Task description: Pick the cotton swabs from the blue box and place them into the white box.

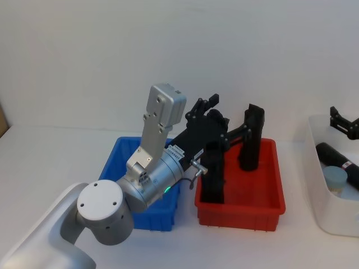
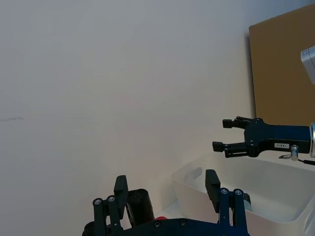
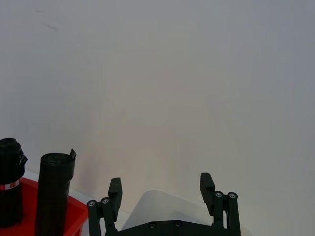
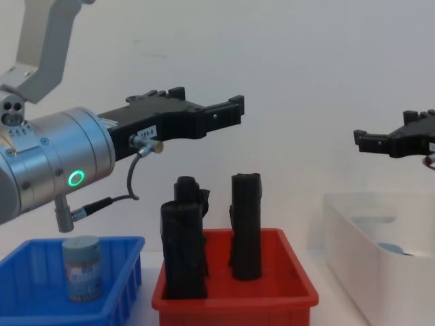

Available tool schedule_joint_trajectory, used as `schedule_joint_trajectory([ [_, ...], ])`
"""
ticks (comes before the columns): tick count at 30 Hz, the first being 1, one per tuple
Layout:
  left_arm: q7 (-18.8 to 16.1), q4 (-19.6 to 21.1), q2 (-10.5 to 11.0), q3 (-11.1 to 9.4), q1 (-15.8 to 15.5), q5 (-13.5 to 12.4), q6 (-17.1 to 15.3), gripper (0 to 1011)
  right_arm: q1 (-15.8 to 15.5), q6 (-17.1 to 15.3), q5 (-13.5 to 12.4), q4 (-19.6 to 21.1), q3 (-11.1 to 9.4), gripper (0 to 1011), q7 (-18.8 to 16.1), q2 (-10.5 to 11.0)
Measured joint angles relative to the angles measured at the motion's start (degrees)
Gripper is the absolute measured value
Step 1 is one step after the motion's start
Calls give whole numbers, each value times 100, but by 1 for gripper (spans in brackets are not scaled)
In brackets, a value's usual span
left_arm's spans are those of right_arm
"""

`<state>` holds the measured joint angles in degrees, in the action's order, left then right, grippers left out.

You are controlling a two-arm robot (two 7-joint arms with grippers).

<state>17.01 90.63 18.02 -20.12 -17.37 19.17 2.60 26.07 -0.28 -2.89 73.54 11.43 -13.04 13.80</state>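
My left gripper (image 4: pixel 234 109) open, empty, upper centre chest view, above red plastic bin (image 4: pixel 234 288). Right gripper (image 4: pixel 360 139) open, empty, right edge, over big white plastic box (image 4: pixel 353 238). One clear lidded swab tub (image 4: pixel 81 267) in bright blue ribbed box (image 4: pixel 41 299).

Black rolls (image 4: pixel 246 226) stand upright in a red bin (image 4: pixel 272 296).
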Motion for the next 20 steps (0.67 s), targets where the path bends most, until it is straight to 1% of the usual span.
schedule_joint_trajectory([
  [20, 0, 0, 0, 0, 0, 0, 0, 1000, 8, 24, 19, 11, 10, 1001, -67, -2],
])
